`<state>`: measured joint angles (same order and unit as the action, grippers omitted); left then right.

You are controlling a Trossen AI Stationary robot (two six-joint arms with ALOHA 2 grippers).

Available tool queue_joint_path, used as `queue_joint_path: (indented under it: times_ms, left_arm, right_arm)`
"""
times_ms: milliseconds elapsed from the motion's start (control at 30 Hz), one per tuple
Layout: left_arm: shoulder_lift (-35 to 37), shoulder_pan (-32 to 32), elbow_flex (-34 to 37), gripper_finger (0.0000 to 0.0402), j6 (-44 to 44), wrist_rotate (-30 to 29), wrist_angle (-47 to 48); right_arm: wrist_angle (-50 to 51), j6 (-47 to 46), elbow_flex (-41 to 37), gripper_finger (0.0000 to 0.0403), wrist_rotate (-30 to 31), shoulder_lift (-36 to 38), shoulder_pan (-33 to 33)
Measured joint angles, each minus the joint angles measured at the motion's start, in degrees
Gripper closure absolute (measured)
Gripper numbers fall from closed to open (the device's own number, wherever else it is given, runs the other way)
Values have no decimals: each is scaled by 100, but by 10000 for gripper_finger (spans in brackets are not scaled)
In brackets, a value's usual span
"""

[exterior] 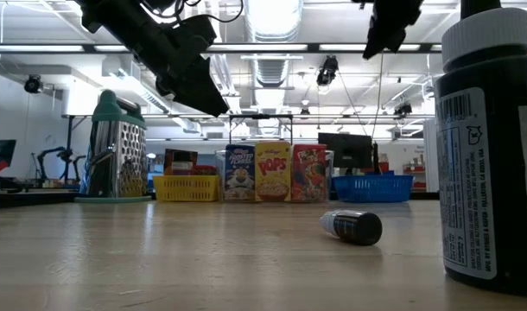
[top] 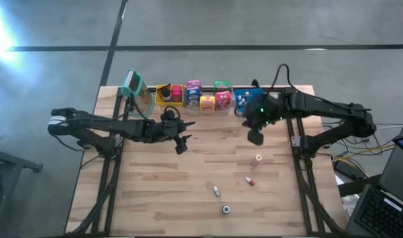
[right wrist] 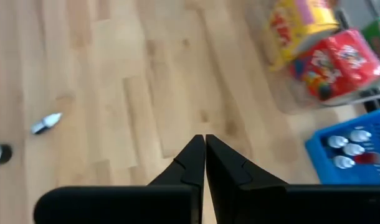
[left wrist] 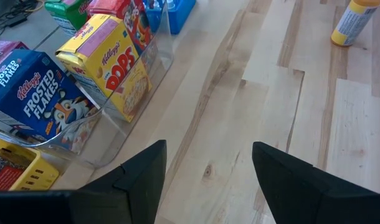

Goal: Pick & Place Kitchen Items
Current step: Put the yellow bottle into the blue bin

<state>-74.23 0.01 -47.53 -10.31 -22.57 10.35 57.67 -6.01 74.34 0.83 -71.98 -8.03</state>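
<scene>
Mini cereal boxes, a blue one (left wrist: 34, 99), a yellow one (left wrist: 112, 68) and a red one (right wrist: 336, 62), stand in a clear bin (top: 205, 99) at the table's far edge. Tiny white bottles (right wrist: 349, 148) lie in a blue bin (top: 244, 99). Loose on the table are a small bottle (top: 258, 158), a red piece (top: 250, 180), another bottle (top: 217, 191) and a jar (top: 226, 209). My left gripper (left wrist: 209, 155) hangs open above bare wood in front of the clear bin. My right gripper (right wrist: 204, 149) is shut, with nothing between its fingers, raised in front of the blue bin.
A yellow bin (top: 168, 94) and a metal grater (top: 139, 92) stand at the far left. A tall dark bottle (exterior: 497, 147) stands close to the low camera, and a small bottle (exterior: 354, 226) lies on its side. The middle of the wooden table (top: 155, 192) is bare.
</scene>
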Motion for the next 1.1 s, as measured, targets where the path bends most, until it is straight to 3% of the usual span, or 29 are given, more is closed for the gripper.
queue_joint_path:
  times_ms: [300,733,933,1100]
  left_arm:
    - [1,0,-1,158,0,0,0]
    - [0,2,-2,158,0,0,0]
    - [1,0,-1,158,0,0,5]
    - [1,1,-1,158,0,0,2]
  right_arm:
    - [61,-746,-356,394,925,15,1392]
    - [-73,-3364,-1806,394,1535,673,3421]
    - [-414,-3560,-1872,394,2272,841,3855]
    - [-1392,-2969,-1835,394,2352,786,3842]
